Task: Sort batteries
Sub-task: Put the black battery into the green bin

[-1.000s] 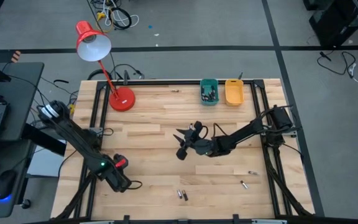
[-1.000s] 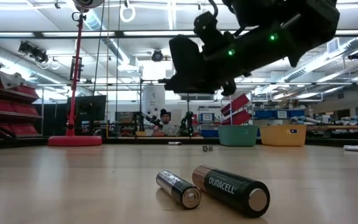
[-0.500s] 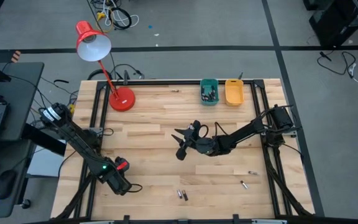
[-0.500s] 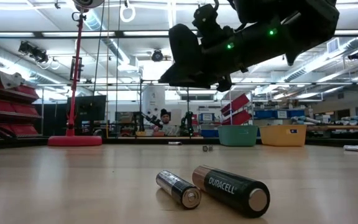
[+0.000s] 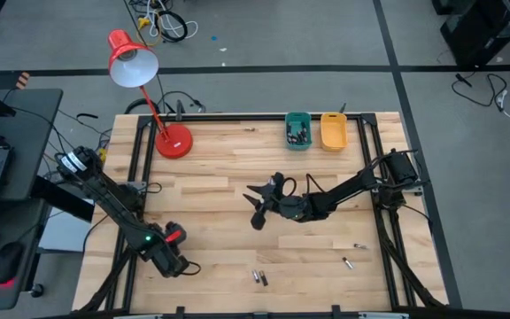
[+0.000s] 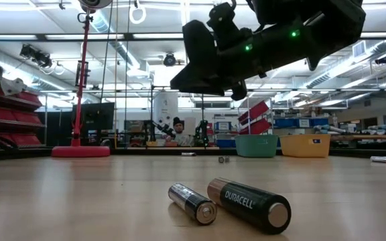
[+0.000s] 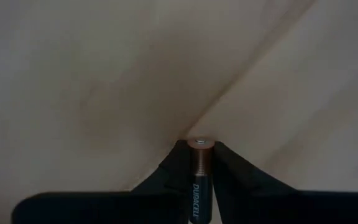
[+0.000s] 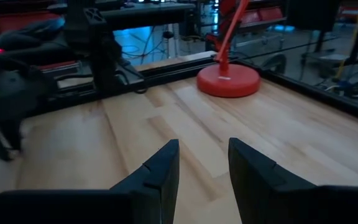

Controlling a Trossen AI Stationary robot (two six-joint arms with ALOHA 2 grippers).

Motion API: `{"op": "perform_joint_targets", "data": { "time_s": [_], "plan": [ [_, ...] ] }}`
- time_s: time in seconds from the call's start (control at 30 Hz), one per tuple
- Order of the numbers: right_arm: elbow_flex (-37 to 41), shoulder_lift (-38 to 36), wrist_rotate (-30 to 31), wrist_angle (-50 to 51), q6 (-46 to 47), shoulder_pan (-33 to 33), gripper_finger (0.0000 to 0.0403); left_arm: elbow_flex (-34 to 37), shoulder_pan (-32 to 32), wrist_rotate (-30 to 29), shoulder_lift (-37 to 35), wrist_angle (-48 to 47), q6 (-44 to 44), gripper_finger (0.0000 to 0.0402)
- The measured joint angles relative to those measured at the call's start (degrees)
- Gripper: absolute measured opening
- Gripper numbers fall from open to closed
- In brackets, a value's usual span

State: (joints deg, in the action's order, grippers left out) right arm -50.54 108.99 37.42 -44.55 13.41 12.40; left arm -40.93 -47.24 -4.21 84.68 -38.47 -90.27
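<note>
Pale butcher-block bench on a dark frame, grey floor around; you see shelving and strip lights beyond. Red lamp stands at the far left corner; teal bin holding cells and orange bin sit side by side at the far edge. Two batteries lie touching near the front edge. Left gripper, at the front left corner, is clamped on a Duracell cell. Right gripper hovers mid-bench, fingers apart, empty.
</note>
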Motion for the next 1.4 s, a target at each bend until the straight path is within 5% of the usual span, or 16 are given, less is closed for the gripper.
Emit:
{"op": "perform_joint_targets", "data": {
  "time_s": [0.27,0.5,0.77,1.1,1.4],
  "plan": [
    [0.0,0.0,-11.65,0.02,4.09,0.04,0.0124,0.04,3.27,-11.2,-0.31,0.2,8.15,0.0074],
    [0.0,-0.02,-19.54,3.59,10.76,0.4,0.0126,-0.48,7.6,-30.19,-3.61,4.27,17.16,0.0064],
    [0.02,0.42,-17.77,4.13,15.18,1.45,0.0127,-0.5,11.41,-48.65,-7.87,21.6,34.77,0.0064],
    [0.0,0.52,-12.19,-5.1,8.47,1.83,0.0126,-0.5,18.06,-47.51,-7.87,51.66,62.32,0.0064],
    [0.02,0.54,-11.32,-11.47,-0.34,2.45,0.0126,-0.52,22.25,-38.76,-7.87,59.59,67.58,0.0063]
  ]
}}
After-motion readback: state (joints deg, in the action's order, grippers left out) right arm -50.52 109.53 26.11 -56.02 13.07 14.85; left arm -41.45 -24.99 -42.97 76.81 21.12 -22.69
